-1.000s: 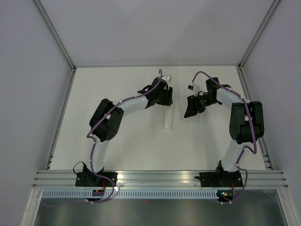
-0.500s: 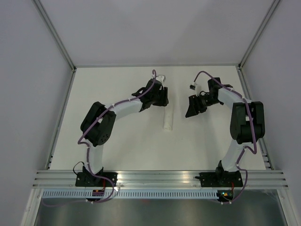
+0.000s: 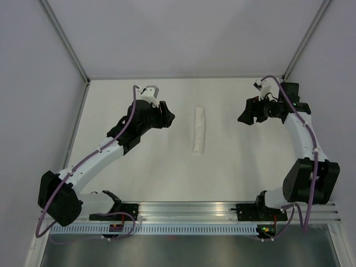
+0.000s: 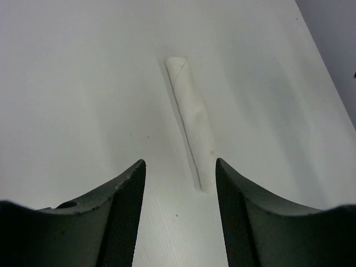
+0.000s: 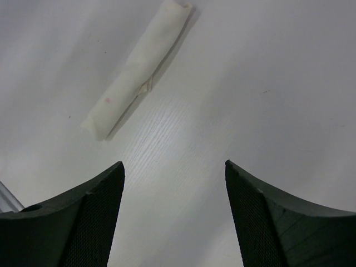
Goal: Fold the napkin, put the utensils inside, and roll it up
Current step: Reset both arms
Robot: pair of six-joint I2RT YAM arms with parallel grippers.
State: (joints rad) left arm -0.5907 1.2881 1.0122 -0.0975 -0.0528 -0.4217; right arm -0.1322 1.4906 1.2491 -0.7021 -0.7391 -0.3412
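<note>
The napkin [image 3: 198,130] lies as a slim white roll in the middle of the worktop [image 3: 144,167]. No utensils show, so they are presumably wrapped inside, and folding, loading and rolling all look finished. The left fingers [image 4: 119,222] and the right fingers [image 5: 89,222] stand wide apart and empty, each well off to its own side of the roll, so probably nothing is left but parking the arms.

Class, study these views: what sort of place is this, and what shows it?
Probably a robotics lab test cell: a white table walled by plain panels, left arm and right arm bolted to an aluminium rail, one rolled napkin between them.
</note>
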